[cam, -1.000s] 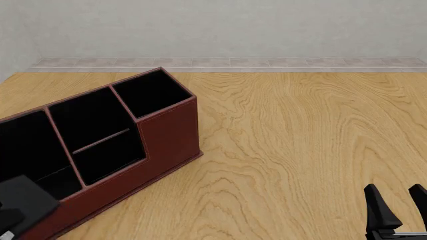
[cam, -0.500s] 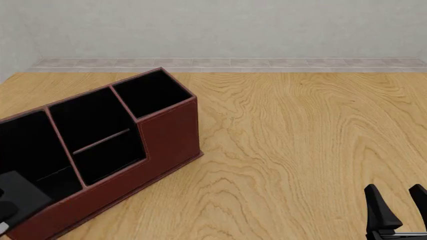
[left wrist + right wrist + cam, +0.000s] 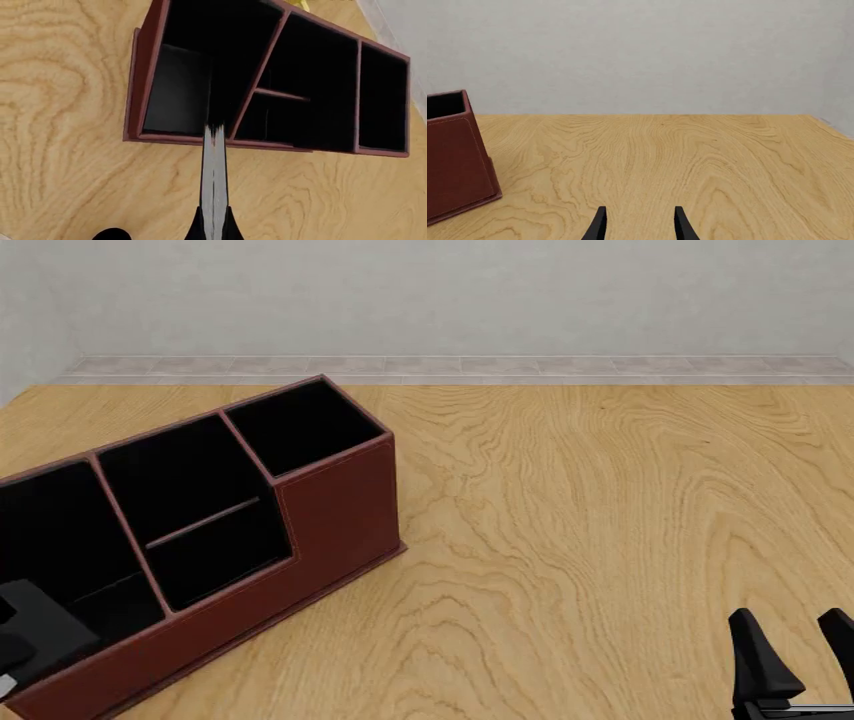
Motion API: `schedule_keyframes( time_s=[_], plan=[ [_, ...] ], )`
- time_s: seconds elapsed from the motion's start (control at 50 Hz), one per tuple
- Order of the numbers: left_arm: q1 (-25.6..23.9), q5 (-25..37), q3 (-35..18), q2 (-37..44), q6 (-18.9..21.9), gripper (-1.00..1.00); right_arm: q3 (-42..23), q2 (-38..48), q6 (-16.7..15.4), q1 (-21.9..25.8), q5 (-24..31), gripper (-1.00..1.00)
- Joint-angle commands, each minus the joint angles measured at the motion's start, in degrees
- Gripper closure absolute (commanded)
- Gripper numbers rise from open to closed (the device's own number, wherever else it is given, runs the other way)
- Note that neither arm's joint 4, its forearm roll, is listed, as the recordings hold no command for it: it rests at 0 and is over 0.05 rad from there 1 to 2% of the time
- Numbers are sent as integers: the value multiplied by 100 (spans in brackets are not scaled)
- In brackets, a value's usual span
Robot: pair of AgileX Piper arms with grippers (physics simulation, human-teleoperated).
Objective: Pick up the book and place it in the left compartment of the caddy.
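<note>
The book (image 3: 214,185), pinched edge-on by the left gripper (image 3: 214,231), hangs partway into the caddy's (image 3: 334,510) left compartment (image 3: 177,95) and might snag its divider if tilted, while the right gripper (image 3: 639,222) waits, jaws spread.

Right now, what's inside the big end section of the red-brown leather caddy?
The thin black book reaches down into the large black-lined end section, edge-on in the left pincer. The section's floor beneath it is hidden in shadow.
</note>
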Motion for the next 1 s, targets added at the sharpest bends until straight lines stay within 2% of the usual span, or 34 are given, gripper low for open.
schedule_keyframes(
  time_s=[0.02, 0.26, 0.36, 0.52, 0.9, 0.96, 1.0],
  plan=[
    [120, 0, -169, 154, 229, 100, 12, -3, 3, 0, -10, -100],
    [209, 0, -146, 264, 354, 100, 12, -3, 4, 0, -10, -100],
    [267, 0, -329, 448, 406, 100, 12, -2, 3, 1, -10, -100],
    [224, 0, -263, 505, 357, 100, 12, -3, 4, 0, -11, -100],
    [376, 0, -588, 780, 462, 100, 12, -3, 4, -1, -10, -100],
    [361, 0, -478, 698, 435, 100, 12, -3, 4, 1, -10, -100],
    [382, 0, -615, 835, 451, 100, 12, -3, 3, 0, -10, -100]
  ],
)
